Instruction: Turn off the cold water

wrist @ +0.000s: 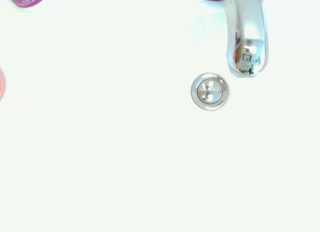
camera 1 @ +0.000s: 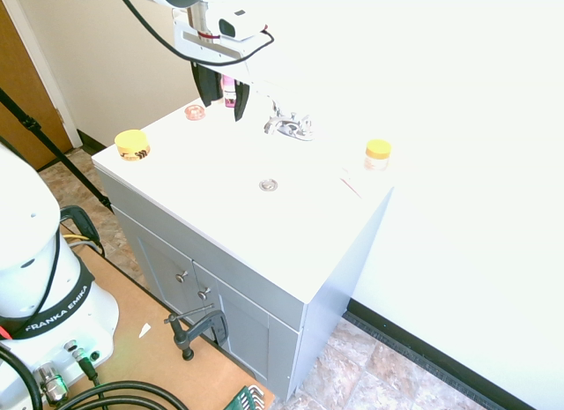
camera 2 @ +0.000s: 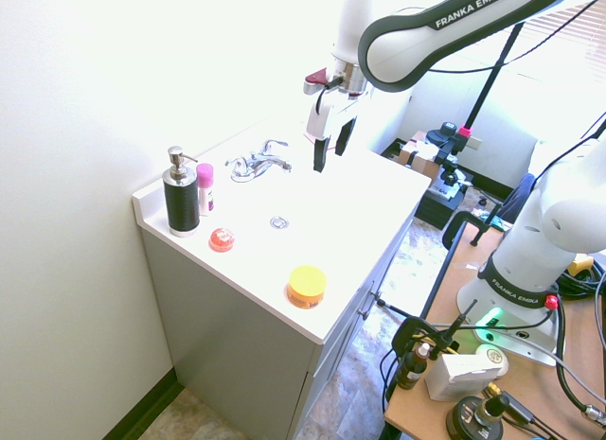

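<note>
- Hovering above the white vanity top, my black two-finger gripper (camera 2: 332,145) hangs with its fingers pointing straight down, set apart with a clear gap between them and holding nothing.
- Sitting at the back edge of the white sink basin (camera 2: 312,208), against the wall, is the chrome faucet with two small lever handles (camera 2: 258,162); it lies below my fingertips and off to one side, near but not touching.
- From the second exterior view the faucet is toward the soap bottles from my fingers; from the first exterior view, my gripper (camera 1: 221,94) is beside and above the faucet (camera 1: 290,125).
- The faucet's base runs along the wall, a handle at each end, so its long axis is parallel to the wall.
- Its spout (wrist: 246,35) points away from the wall toward the round chrome drain (wrist: 210,91), with the tip just short of it in the wrist view.
- Which handle is the cold one I cannot tell; no markings are readable, and no stream of water is visible.
- As I judge it, the task is not yet done: I need to come down and sideways onto one handle.
- A black pump bottle (camera 2: 180,195) and a pink bottle (camera 2: 204,187) stand at the far corner, well clear.
</note>
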Action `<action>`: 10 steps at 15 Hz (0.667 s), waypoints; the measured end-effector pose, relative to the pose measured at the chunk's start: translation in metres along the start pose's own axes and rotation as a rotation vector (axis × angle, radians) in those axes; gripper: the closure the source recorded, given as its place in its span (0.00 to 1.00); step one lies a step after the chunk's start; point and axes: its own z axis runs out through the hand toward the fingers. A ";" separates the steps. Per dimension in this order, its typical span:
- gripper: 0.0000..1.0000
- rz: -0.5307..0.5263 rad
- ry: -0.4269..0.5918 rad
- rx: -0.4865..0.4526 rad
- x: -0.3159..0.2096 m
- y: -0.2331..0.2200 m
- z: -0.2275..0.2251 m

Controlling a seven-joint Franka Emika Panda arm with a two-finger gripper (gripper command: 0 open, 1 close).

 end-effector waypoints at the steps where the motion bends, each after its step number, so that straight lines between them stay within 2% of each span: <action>1: 0.00 0.001 -0.001 0.000 0.000 0.000 0.000; 4: 0.00 0.032 0.005 0.014 0.019 -0.004 -0.001; 10: 0.00 0.102 0.029 0.012 0.103 -0.033 0.006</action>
